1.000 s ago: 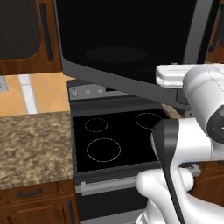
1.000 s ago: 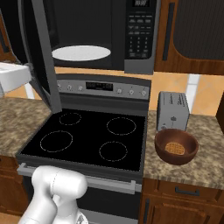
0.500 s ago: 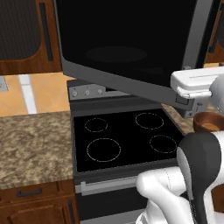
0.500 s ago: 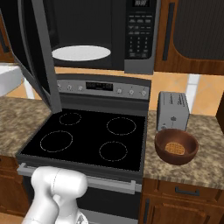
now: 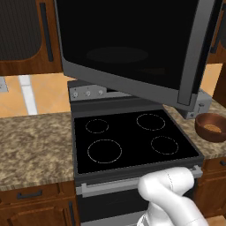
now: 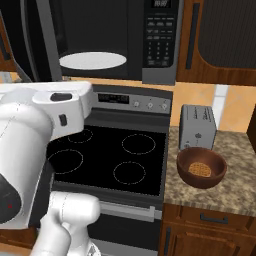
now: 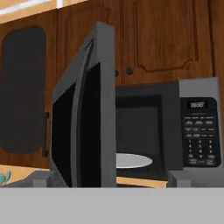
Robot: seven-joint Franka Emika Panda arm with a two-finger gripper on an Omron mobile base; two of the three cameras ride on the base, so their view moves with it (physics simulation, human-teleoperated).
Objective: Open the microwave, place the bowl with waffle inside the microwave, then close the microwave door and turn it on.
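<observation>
Before the open microwave door (image 7: 83, 127), fingers (image 7: 40, 178) wide apart, empty.

Left base view: behind-left, looking down over the black glass-topped stove (image 5: 132, 139), close. Right base view: behind-right, same stove (image 6: 107, 160), plus the open grey-steel microwave (image 6: 112, 37) above it. Hand view: level, facing that microwave (image 7: 168, 131), near.

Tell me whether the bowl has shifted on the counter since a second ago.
No. The bowl sits in front of the toaster, right of the stove, as before.
</observation>
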